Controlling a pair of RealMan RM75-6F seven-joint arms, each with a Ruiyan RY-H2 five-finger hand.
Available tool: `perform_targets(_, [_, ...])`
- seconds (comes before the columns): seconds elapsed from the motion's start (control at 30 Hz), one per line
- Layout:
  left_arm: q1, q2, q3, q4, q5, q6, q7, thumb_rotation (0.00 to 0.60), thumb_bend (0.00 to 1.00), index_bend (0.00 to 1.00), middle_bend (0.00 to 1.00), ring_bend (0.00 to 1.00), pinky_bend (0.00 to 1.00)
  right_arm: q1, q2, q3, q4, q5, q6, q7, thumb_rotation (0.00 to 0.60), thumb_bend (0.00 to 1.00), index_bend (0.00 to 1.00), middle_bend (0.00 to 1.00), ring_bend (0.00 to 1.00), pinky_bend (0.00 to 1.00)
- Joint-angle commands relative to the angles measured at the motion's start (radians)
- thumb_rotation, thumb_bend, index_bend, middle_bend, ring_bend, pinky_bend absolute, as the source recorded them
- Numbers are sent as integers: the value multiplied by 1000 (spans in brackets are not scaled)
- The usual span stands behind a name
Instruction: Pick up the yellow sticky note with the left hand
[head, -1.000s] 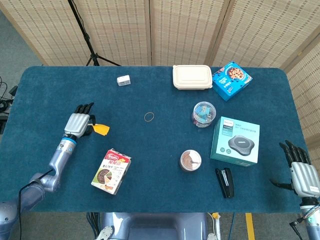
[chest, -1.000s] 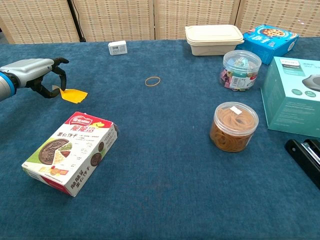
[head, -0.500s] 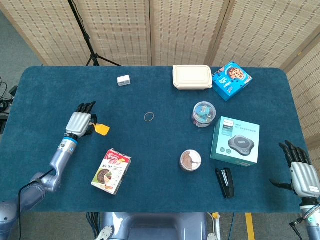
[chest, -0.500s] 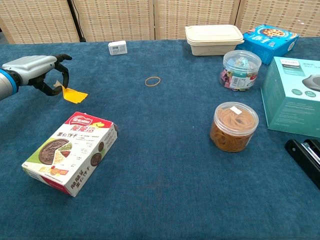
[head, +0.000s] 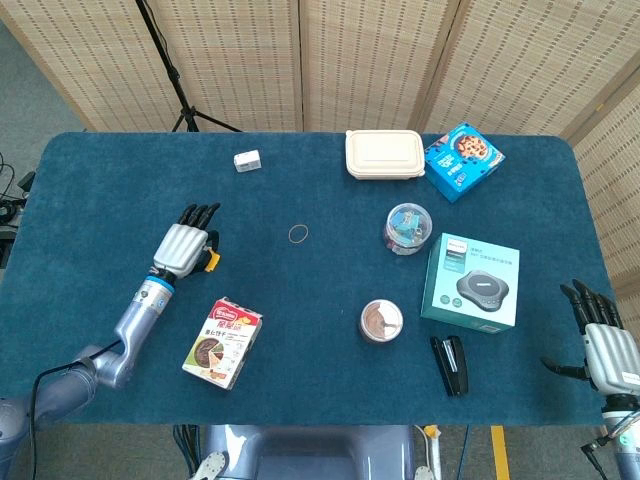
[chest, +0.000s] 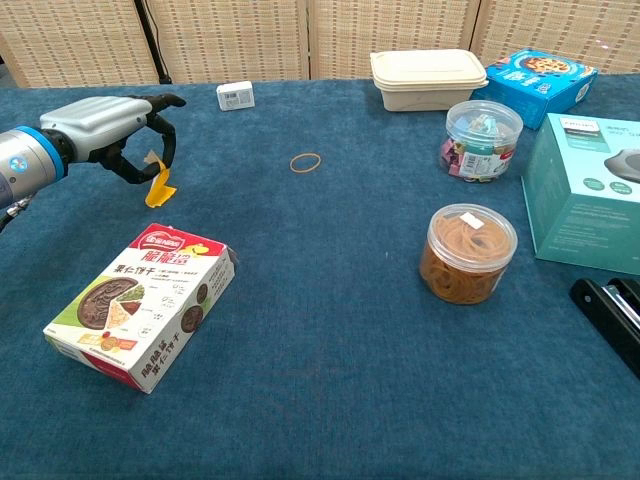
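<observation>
My left hand (head: 186, 246) (chest: 112, 125) hovers over the left part of the blue table and pinches the yellow sticky note (chest: 159, 184) (head: 211, 261). The note slants down from its fingertips, its lower end still on the cloth, mostly hidden under the hand in the head view. My right hand (head: 603, 343) hovers open at the table's front right corner, fingers spread, holding nothing; the chest view does not show it.
A snack box (head: 223, 342) (chest: 142, 304) lies just in front of the left hand. A rubber band (head: 298, 234), small white box (head: 247, 160), beige lunch box (head: 384, 155), blue box (head: 463, 161), two round jars (head: 407, 229) (head: 381, 320), teal box (head: 473, 283) and black stapler (head: 451, 364) lie elsewhere.
The left hand has risen and moved right toward the table's middle, tilting the sticky note up while its lower end still touches the cloth. The right hand has not moved.
</observation>
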Motion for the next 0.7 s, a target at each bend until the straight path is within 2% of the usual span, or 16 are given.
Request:
perform_targets(0.03, [-11, 32, -12, -88, 4, 28, 58, 600, 480, 592, 0, 0, 0, -1, 2, 0, -1, -2, 2, 5, 600, 0, 0, 0, 0, 0])
perform_targets(0.33, [-16, 138, -52, -357, 11, 113, 184, 600, 480, 591, 0, 0, 0, -4, 7, -1, -2, -7, 8, 16, 600, 0, 0, 0, 0, 0])
perform_targets(0.57, [31, 244, -51, -521, 3, 175, 225, 600, 463, 559, 0, 0, 0, -6, 10, -3, -9, -16, 14, 20, 600, 0, 0, 0, 0, 0])
perform_targets(0.63, [57, 274, -45, -554, -6, 194, 221, 600, 442, 489, 0, 0, 0, -8, 12, -4, -12, -20, 19, 22, 600, 0, 0, 0, 0, 0])
perform_targets(0.7, [85, 305, -38, -584, -21, 209, 212, 600, 400, 319, 0, 0, 0, -9, 14, -4, -14, -23, 23, 25, 600, 0, 0, 0, 0, 0])
